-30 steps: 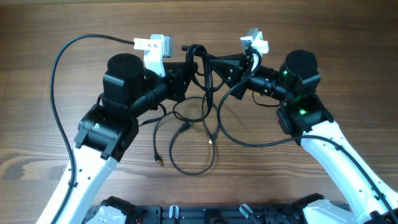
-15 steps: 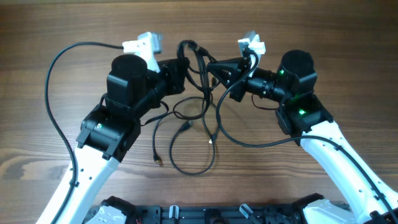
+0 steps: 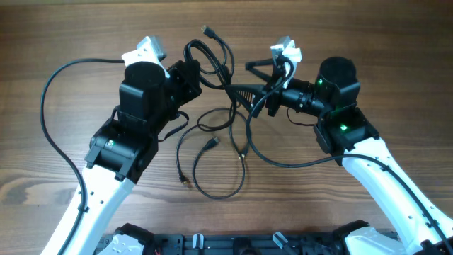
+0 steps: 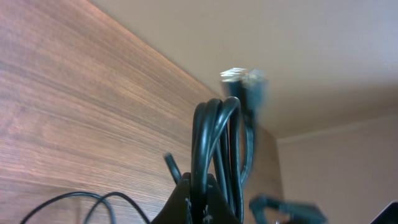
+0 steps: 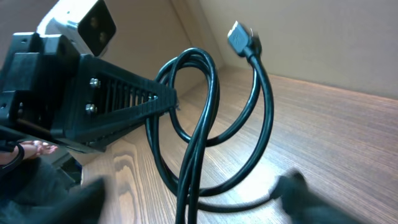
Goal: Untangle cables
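Toward 12 o'clock on table (image 3: 396,42): cables (image 4: 208,143), looped bundle, pinched by left gripper (image 3: 192,71); right gripper (image 3: 241,78) at bundle's 3 o'clock, fingers spread.

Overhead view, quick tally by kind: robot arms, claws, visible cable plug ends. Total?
Black-and-white robot arms: 2
Black two-finger claws: 2
Small plug ends on thin black cables: 4
Total: 8
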Robot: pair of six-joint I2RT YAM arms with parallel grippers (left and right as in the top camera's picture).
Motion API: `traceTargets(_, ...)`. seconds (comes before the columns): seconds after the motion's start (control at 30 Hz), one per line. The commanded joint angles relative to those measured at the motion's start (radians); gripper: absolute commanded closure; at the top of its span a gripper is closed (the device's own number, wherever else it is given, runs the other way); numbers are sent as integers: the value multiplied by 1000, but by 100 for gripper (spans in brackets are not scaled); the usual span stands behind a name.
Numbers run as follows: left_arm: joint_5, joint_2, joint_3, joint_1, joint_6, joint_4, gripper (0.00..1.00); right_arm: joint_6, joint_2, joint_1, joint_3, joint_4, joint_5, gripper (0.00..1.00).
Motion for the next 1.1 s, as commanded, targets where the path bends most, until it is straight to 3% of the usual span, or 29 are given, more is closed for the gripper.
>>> traceTargets(0.0, 16, -5, 11, 3, 182, 4, 96, 31, 0, -2, 0, 1, 59, 0)
traceTargets(0.33, 40, -5, 11, 3, 364, 42, 96, 21, 0, -2, 0, -1, 28, 0)
traceTargets(0.57, 140, -5, 11, 3, 362, 169, 96, 20, 18, -1, 0, -113, 21, 0)
traceTargets(0.8, 165, -5, 11, 3, 324, 259, 96, 21, 75, 30, -3, -82, -27, 1)
traceTargets(0.87, 164, -5, 11, 3, 325, 258, 96, 21, 86, 37, -3, -79, -28, 21)
traceTargets(0.93, 159, -5, 11, 5, 336, 253, 96, 24, 95, 39, -3, -80, -28, 62)
traceTargets(0.97, 145, -5, 11, 5, 336, 249, 96, 24, 96, 39, -3, -83, -28, 89)
traceTargets(1.0, 131, -5, 11, 5, 336, 243, 96, 24, 96, 39, -3, -87, -28, 96)
traceTargets(1.07, 82, -5, 11, 5, 356, 220, 96, 24, 96, 39, -3, -87, -28, 96)
